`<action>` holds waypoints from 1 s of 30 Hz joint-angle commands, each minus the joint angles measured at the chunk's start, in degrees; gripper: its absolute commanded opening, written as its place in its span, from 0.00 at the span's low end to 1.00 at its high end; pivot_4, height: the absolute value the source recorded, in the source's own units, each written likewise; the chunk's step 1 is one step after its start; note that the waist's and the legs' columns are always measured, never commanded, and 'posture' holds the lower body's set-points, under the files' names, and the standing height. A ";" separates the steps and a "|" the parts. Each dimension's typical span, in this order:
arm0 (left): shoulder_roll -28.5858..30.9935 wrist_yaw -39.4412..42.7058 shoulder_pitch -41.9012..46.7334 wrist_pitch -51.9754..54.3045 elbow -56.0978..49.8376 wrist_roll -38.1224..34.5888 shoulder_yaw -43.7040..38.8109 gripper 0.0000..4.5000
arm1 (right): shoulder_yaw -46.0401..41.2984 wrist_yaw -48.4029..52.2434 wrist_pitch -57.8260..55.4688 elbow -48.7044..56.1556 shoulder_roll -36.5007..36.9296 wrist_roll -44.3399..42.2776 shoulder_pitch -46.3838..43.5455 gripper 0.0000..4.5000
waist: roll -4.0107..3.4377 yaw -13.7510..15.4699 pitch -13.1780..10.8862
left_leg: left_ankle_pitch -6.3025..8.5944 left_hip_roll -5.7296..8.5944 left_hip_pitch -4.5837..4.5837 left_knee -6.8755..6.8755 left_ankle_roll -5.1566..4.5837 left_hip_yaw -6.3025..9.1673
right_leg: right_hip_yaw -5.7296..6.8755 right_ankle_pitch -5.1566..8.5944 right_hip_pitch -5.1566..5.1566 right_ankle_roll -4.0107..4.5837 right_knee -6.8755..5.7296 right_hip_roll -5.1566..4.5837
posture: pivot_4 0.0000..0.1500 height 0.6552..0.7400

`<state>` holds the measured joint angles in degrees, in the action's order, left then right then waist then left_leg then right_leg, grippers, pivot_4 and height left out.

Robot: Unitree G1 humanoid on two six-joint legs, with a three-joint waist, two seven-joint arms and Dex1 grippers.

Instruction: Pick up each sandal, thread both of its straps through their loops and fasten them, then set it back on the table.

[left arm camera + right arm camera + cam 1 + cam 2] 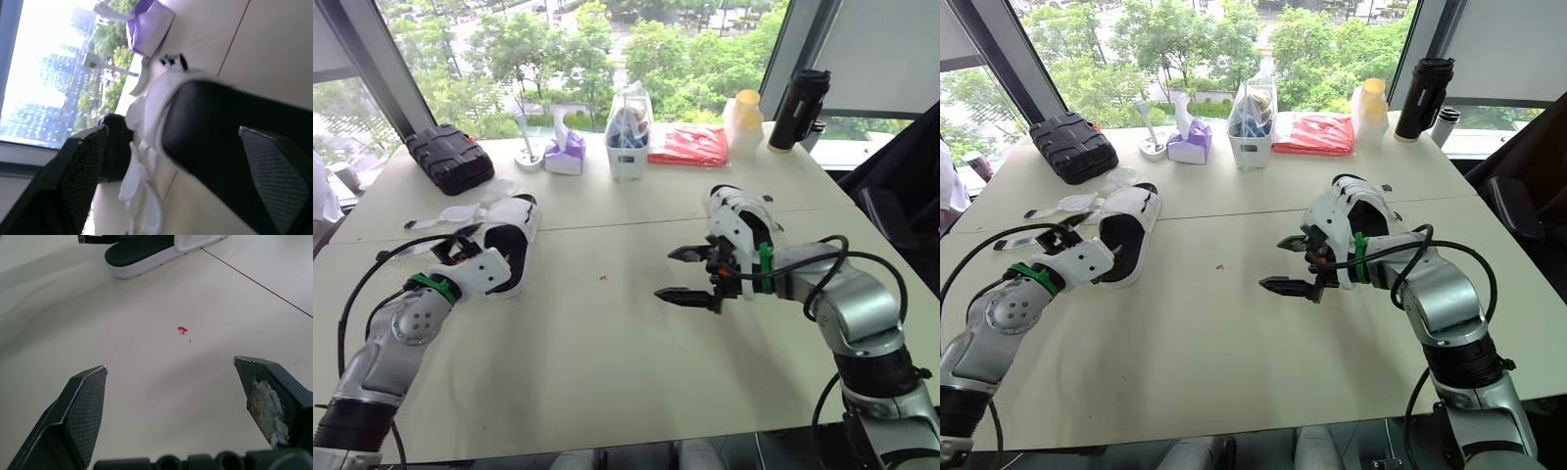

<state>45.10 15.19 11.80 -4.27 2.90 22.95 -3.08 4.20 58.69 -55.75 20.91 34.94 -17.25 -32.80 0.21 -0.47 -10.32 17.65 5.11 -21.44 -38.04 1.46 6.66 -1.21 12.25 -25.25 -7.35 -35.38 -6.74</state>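
I can read no text, label, brand or number anywhere on my feeds. Taking the white caddy point(628, 147) at the far edge of the desk point(607, 333) as my mark, the purple tissue box point(566, 155) just left of it and the red packet point(689, 145) just right of it show no print I can make out. The same goes for the black flask point(799, 108) further right and the black case point(450, 157) further left. The white sandal point(514, 240) nearer me shows no legible mark either.
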 commanded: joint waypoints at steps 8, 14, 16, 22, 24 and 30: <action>-2.15 -6.65 15.21 -3.67 19.45 6.04 6.33 0.99 | 2.52 -3.10 3.53 0.11 1.01 -1.31 -1.58 1.00 | 0.03 -0.12 0.02 | -0.06 0.01 0.00 -0.03 0.11 0.02 | 0.06 -0.01 -0.01 -0.01 -0.05 0.01 | 1.00 1.00; -4.56 -9.48 25.05 -6.36 34.44 7.78 10.79 0.99 | 2.95 -4.76 3.89 0.02 1.16 -1.90 -1.54 1.00 | 0.04 -0.17 0.02 | -0.08 0.03 -0.01 -0.04 0.14 0.01 | 0.06 -0.01 -0.02 -0.02 -0.05 0.03 | 1.00 1.00; -5.64 -11.07 29.52 -7.50 40.94 8.91 12.82 0.99 | 3.15 -5.27 4.04 -0.04 1.22 -2.11 -1.54 1.00 | 0.05 -0.15 0.02 | -0.08 0.03 -0.03 -0.08 0.15 0.01 | 0.07 -0.01 -0.02 -0.02 -0.06 0.03 | 1.00 1.00; -8.80 -14.91 40.74 -10.29 58.56 11.24 17.74 0.99 | 4.00 -6.99 4.87 -0.53 1.34 -1.93 -1.61 1.00 | 0.11 -0.15 0.05 | -0.09 0.08 -0.06 -0.15 0.15 -0.03 | 0.08 -0.03 0.01 -0.06 -0.05 0.03 | 1.00 1.00; -10.09 -15.18 43.72 -10.42 63.18 11.45 18.89 0.99 | 4.14 -7.72 4.99 -0.60 1.26 -1.80 -1.53 1.00 | 0.12 -0.18 0.05 | -0.12 0.09 -0.06 -0.16 0.20 -0.04 | 0.08 -0.03 0.00 -0.06 -0.05 0.02 | 1.00 1.00; -11.57 -15.65 46.72 -10.87 69.65 11.31 20.49 0.57 | 4.21 -9.53 4.75 -0.22 1.13 -2.02 -1.12 1.00 | 0.12 -0.33 0.05 | -0.13 0.09 -0.06 -0.16 0.21 -0.06 | 0.07 -0.03 0.00 -0.07 -0.05 0.03 | 1.00 1.00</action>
<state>32.92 -0.05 57.45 -14.77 71.58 34.34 17.22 8.87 49.63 -51.93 19.43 35.99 -18.84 -33.52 0.33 -0.80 -10.27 17.53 5.20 -21.50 -38.20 1.68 6.60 -1.14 12.22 -25.25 -7.42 -35.44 -6.70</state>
